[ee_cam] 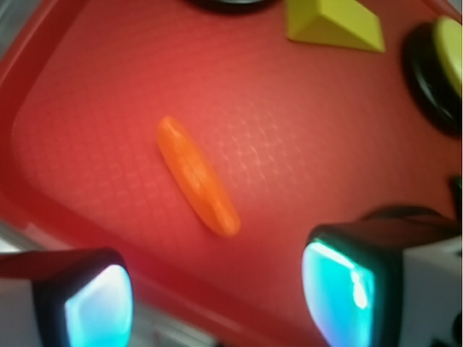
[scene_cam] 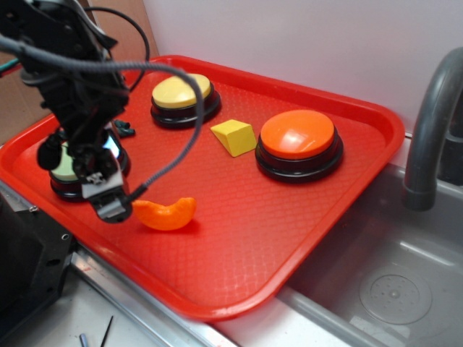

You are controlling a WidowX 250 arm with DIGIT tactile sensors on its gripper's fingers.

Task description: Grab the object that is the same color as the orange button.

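Item, one red tray [scene_cam: 239,253], textured, set beside a grey sink basin [scene_cam: 391,289]; we list its contents as follows. One orange button [scene_cam: 298,134], large and domed on a black base, at the tray's far right. One yellow-topped button [scene_cam: 181,92] on a like base, at the far left. One yellow wedge block [scene_cam: 234,136] between those two buttons, apart from both. One pale green-topped button [scene_cam: 66,170], largely hidden behind the arm at the near left. One orange crescent piece [scene_cam: 166,213], small and curved, resting on its curved edge on the tray near its front edge, well apart from the orange button. One gripper [scene_cam: 105,199], hanging above the tray just to the left of the crescent piece, not touching it. In the wrist view we find its two fingers [ee_cam: 340,289] spread wide with nothing between them, the crescent piece [ee_cam: 197,176] lying ahead of the gap and a little off its centre line.
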